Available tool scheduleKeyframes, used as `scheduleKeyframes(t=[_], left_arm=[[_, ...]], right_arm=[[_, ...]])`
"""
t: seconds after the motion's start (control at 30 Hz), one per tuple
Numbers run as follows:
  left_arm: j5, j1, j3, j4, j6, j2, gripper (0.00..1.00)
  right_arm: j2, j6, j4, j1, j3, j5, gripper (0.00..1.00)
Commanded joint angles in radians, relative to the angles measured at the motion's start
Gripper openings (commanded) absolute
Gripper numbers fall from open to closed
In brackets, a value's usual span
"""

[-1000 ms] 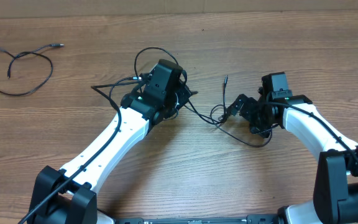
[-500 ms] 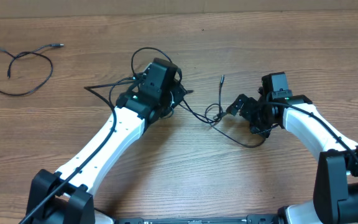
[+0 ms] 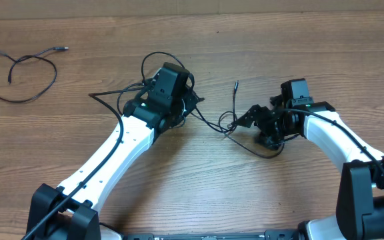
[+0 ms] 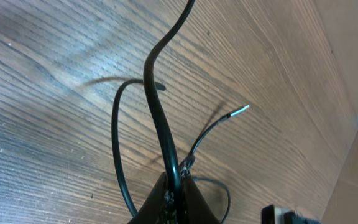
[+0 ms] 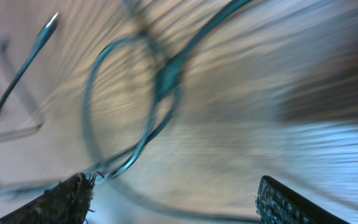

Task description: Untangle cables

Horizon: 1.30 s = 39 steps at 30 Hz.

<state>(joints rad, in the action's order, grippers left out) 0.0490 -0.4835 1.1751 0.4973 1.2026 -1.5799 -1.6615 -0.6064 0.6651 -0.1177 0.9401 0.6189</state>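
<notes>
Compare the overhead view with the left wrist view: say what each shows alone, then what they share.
Overhead only: a loose cable lying apart at the far left of the wooden table, and the open right gripper beside the tangled cables. Left wrist only: close up, the left gripper pinched shut on one cord of the tangle. Shared: the table, the tangle, and apparently the same silvery plug tip.

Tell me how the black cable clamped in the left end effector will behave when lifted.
Probably floppy: the cable bends in loose curves above the left end effector. Likely light, being so thin. Lifting may well drag the small knot along, since a strand runs from the grip to it.
</notes>
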Motion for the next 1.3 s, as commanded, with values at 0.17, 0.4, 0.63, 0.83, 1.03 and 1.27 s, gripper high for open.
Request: scheduleKeyframes(t=[0.17, 0.4, 0.63, 0.83, 1.03, 1.27], left_arm=[[-0.061, 0.027, 0.019, -0.003, 0.134, 0.024, 0.05], [-0.083, 0.027, 0.019, -0.003, 0.303, 0.024, 0.04], [-0.083, 0.027, 0.019, 0.008, 0.313, 0.024, 0.05], [-0.084, 0.027, 0.019, 0.034, 0.282, 0.024, 0.04], [-0.138, 0.028, 0.019, 0.053, 0.203, 0.024, 0.04], [-0.138, 0.034, 0.019, 0.058, 0.135, 0.024, 0.04]], right_arm=[[0.0, -0.039, -0.021, -0.014, -0.003, 0.429, 0.85], [0.0, -0.386, -0.076, -0.137, -0.003, 0.304, 0.77], [0.0, -0.896, -0.074, -0.299, -0.003, 0.062, 0.67], [0.0, -1.02, -0.077, -0.313, -0.003, -0.097, 0.68], [0.0, -1.014, -0.071, -0.312, -0.003, -0.179, 0.62], [0.0, -1.026, -0.071, -0.312, -0.003, -0.261, 0.63]])
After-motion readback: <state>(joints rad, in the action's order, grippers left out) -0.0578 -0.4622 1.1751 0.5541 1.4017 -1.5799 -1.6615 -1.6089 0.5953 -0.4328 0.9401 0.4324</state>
